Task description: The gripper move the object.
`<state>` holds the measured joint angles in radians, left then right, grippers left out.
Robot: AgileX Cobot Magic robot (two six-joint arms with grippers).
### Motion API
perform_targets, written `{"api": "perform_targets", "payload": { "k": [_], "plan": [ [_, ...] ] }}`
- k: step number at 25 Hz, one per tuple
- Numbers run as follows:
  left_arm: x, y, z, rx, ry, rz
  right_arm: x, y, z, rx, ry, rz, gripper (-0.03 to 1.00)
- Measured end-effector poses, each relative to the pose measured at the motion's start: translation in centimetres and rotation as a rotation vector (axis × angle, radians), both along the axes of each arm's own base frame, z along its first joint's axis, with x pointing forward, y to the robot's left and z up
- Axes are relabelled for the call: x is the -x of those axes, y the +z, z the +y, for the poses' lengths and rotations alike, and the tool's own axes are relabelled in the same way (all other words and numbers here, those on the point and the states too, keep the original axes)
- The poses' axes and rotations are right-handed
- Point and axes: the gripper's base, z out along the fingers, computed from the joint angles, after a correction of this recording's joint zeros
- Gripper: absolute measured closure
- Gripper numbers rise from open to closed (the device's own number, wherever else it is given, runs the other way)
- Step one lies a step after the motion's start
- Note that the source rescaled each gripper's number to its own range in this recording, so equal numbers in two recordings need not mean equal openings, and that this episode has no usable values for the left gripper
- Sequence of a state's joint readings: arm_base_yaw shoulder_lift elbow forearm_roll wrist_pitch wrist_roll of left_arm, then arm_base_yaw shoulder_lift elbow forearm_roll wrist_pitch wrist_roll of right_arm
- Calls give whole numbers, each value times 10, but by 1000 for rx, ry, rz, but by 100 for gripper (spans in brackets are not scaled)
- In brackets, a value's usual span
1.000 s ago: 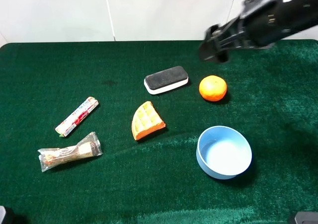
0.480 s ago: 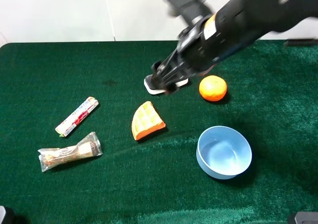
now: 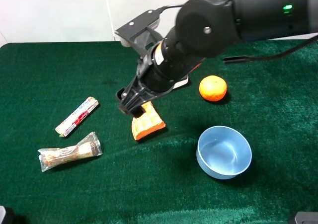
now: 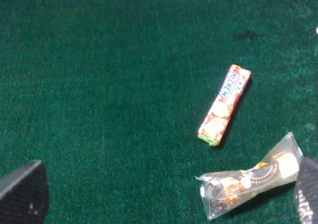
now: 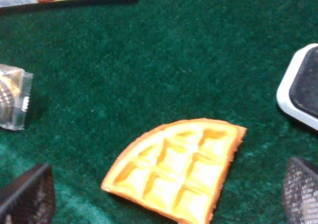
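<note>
The green felt worktop (image 3: 49,65) carries everything. The thick black right arm (image 3: 218,20) reaches in from the far right, across the middle, and slopes down to the left. The right gripper (image 3: 130,105) points down over the far edge of the waffle wedge (image 3: 149,124). In the right wrist view its jaws are spread wide and hold nothing, and the wedge lies flat on the cloth between the two fingertips (image 5: 27,194), touching neither. How high the gripper is above the wedge, I cannot tell.

The left gripper (image 4: 164,191) is also spread wide and empty, above bare cloth.

A blue bowl (image 3: 201,159) stands near the wedge on the right. A clear-wrapped snack (image 3: 69,152) and a red candy stick (image 3: 76,116) lie close together to the left. A black-and-white eraser (image 5: 304,82) sits just beyond the wedge, largely hidden by the arm in the high view. A round orange fruit (image 3: 212,88) rests beside it.
</note>
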<state>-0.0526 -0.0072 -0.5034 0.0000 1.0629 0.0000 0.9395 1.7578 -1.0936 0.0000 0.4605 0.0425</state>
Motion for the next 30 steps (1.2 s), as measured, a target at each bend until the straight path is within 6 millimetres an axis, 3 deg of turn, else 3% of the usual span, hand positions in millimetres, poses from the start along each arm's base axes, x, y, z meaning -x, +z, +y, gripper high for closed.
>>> {"api": "perform_targets", "payload": {
  "k": [17, 30],
  "plan": [
    [0, 0, 0, 0, 0, 0, -25, -53, 38, 197, -107, 173, -3],
    [0, 0, 0, 0, 0, 0, -40, -78, 30, 255, -231, 200, -3]
  ]
}}
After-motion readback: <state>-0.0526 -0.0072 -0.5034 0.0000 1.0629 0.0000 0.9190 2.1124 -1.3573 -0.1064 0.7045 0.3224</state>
